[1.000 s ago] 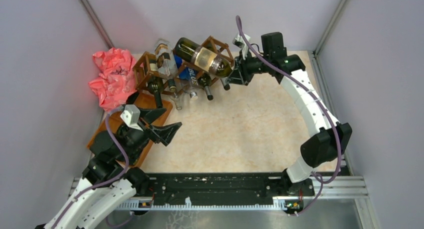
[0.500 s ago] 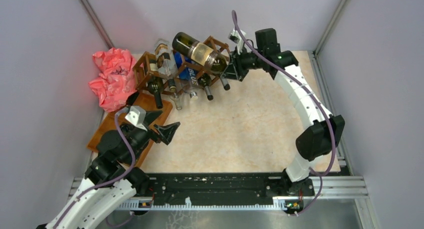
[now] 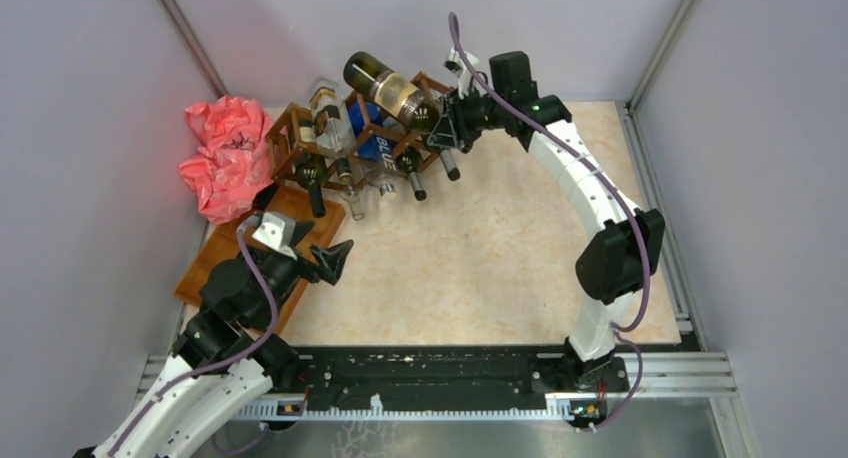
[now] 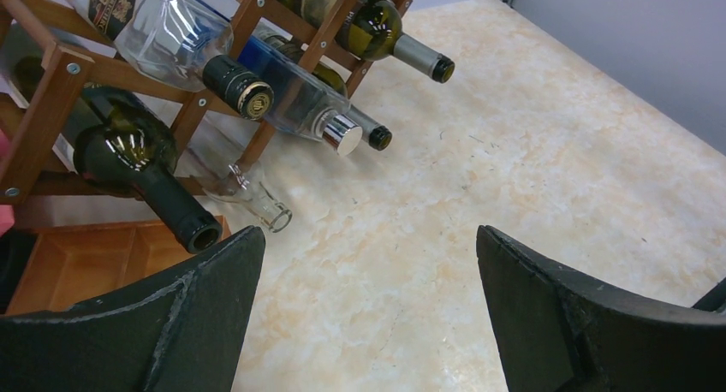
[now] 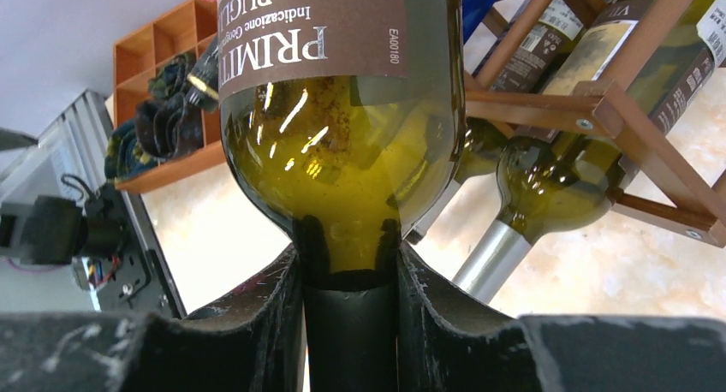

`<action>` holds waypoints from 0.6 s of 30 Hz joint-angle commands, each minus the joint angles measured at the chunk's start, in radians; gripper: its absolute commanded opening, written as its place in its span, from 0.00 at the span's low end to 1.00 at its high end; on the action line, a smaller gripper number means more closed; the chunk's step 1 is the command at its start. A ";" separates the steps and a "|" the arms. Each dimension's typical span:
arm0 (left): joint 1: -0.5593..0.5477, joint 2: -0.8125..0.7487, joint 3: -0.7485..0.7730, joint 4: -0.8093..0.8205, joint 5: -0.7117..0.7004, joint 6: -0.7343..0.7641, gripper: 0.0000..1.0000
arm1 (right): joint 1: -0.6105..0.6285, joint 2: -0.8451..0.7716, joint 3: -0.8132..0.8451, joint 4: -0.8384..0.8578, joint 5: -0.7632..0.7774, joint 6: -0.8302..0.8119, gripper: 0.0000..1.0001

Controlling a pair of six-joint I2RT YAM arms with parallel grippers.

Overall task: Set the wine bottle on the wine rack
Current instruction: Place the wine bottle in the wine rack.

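My right gripper (image 3: 447,126) is shut on the neck of an olive-green wine bottle (image 3: 385,84) with a brown label. The bottle lies along the top of the brown wooden lattice wine rack (image 3: 290,130), base pointing back-left. In the right wrist view the bottle (image 5: 342,152) fills the middle, its dark neck clamped between my fingers (image 5: 274,315), with the rack's slats (image 5: 599,109) to the right. My left gripper (image 3: 325,258) is open and empty above the table, and in the left wrist view (image 4: 368,255) it faces the rack (image 4: 51,92) from the side.
Several other bottles lie in the rack's cells, necks toward the table (image 3: 480,248). A pink crumpled bag (image 3: 222,158) sits left of the rack. A flat orange-brown compartment tray (image 3: 215,253) lies under my left arm. Grey walls close in the left, back and right sides.
My right gripper has carried the bottle leftward and back, further over the top of the rack. My left arm has drawn back slightly toward its base.
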 commanded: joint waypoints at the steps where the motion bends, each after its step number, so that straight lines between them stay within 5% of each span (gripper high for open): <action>1: 0.005 -0.012 0.002 -0.006 -0.048 0.014 0.99 | 0.022 0.024 0.122 0.204 0.038 0.112 0.00; 18: 0.004 -0.049 -0.007 -0.037 -0.072 -0.009 0.99 | 0.170 0.140 0.128 0.298 0.627 0.498 0.00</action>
